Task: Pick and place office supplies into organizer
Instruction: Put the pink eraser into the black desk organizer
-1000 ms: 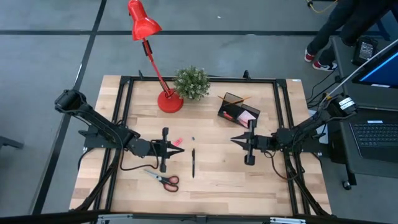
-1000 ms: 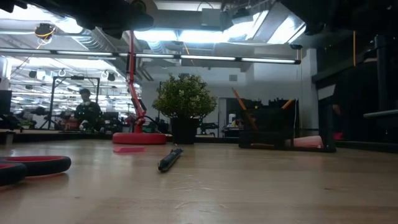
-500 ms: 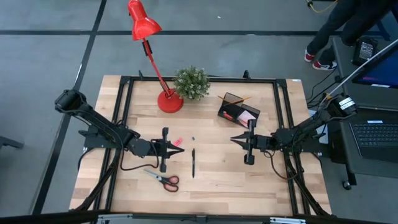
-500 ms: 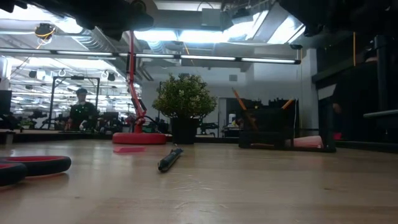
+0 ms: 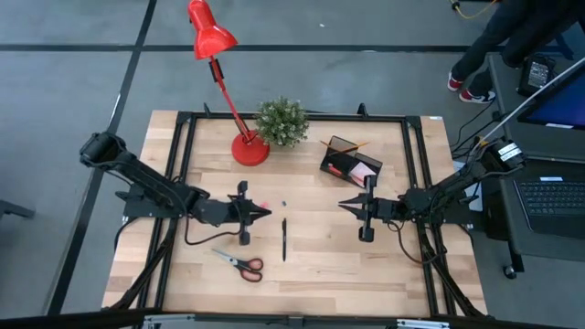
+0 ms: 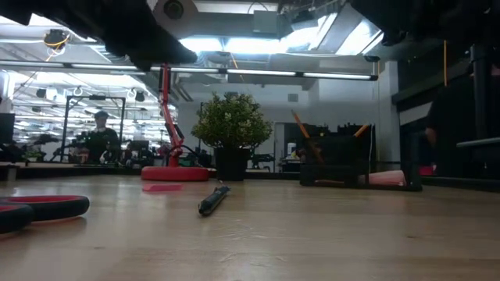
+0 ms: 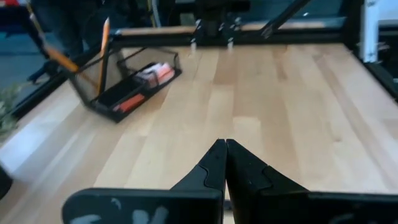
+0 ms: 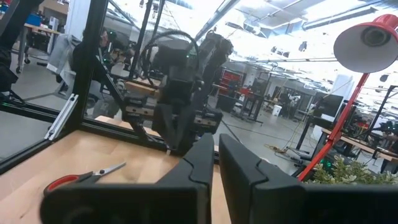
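Observation:
The black organizer [image 5: 350, 160] stands at the far right of the table, with orange pencils [image 7: 104, 43] leaning in it and a pink pad [image 5: 363, 171] in its low part. Red-and-black-handled scissors [image 5: 242, 263] lie flat near the front left. A black pen [image 5: 284, 239] lies flat at mid-table. A small pink piece [image 5: 263, 206] lies just beside the tips of my left gripper [image 5: 267, 212]. That gripper hovers shut and empty above the table, pointing right. My right gripper [image 5: 342, 206] hovers shut, pointing left, with nothing in it.
A red desk lamp stands on its base [image 5: 249, 149] at the far middle, with a green potted plant [image 5: 281, 122] beside it. Black frame rails [image 5: 292, 116] run round the table. Bare wood lies between the two grippers. A person [image 5: 512, 37] stands beyond the far right corner.
My left gripper has swung a little toward the table's far edge and rolled slightly about its own pointing line, staying shut. My right gripper and the things on the table have kept still.

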Controlling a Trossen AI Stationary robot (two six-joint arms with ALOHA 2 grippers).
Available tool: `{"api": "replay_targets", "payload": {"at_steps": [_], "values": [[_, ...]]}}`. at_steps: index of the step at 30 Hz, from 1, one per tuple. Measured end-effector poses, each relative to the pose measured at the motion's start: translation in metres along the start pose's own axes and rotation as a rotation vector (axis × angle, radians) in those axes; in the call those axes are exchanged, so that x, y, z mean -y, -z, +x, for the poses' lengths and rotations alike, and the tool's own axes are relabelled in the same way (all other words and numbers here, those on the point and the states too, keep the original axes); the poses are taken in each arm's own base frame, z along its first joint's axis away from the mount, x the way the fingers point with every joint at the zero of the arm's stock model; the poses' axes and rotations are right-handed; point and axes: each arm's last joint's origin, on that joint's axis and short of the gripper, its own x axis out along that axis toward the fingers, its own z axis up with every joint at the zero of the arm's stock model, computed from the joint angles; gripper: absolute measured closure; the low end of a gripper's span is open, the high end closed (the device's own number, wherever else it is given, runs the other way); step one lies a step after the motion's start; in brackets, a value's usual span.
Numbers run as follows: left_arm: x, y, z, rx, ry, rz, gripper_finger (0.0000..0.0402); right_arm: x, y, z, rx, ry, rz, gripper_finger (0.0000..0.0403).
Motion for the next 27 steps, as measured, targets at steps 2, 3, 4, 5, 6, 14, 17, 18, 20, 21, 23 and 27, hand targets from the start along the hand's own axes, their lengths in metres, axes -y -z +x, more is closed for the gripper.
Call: {"api": "replay_targets", "payload": {"at_steps": [2, 3, 4, 5, 6, 14, 17, 18, 20, 21, 23, 27], "values": [[-0.004, 0.002, 0.002, -0.022, -0.024, -0.014, 0.0398, 0.000, 0.000, 0.000, 0.000, 0.000, 0.000, 0.0373], [-0.006, 0.003, 0.003, -0.032, -0.036, -0.020, 0.0398, 0.000, 0.000, 0.000, 0.000, 0.000, 0.000, 0.0373], [-0.008, 0.004, 0.003, -0.044, -0.047, -0.022, 0.0398, 0.000, 0.000, 0.000, 0.001, 0.000, 0.000, 0.0373], [-0.010, 0.005, 0.004, -0.054, -0.056, -0.028, 0.0398, 0.000, 0.000, 0.000, 0.001, 0.001, 0.001, 0.0373], [-0.012, 0.005, 0.005, -0.061, -0.065, -0.040, 0.0398, 0.000, 0.000, 0.000, 0.001, 0.000, 0.000, 0.0373], [-0.023, 0.012, 0.009, -0.133, -0.105, -0.133, 0.0398, 0.000, 0.000, 0.000, 0.000, 0.000, 0.000, 0.0373], [-0.026, 0.014, 0.010, -0.164, -0.093, -0.148, 0.0398, 0.000, 0.000, 0.000, 0.001, 0.001, 0.000, 0.0373], [-0.026, 0.015, 0.010, -0.174, -0.091, -0.144, 0.0398, 0.000, -0.001, 0.000, 0.006, 0.002, -0.001, 0.0373], [-0.026, 0.016, 0.009, -0.190, -0.093, -0.137, 0.0398, 0.001, -0.002, 0.000, 0.016, 0.007, 0.003, 0.0373], [-0.026, 0.017, 0.009, -0.202, -0.097, -0.132, 0.0398, 0.001, -0.002, 0.000, 0.015, 0.006, 0.004, 0.0373], [-0.026, 0.016, 0.009, -0.230, -0.111, -0.132, 0.0398, 0.001, -0.002, 0.000, 0.013, 0.005, 0.018, 0.0373], [-0.027, 0.011, 0.008, -0.305, -0.151, -0.156, 0.0399, 0.000, -0.001, 0.000, 0.008, 0.003, 0.021, 0.0373]]}}
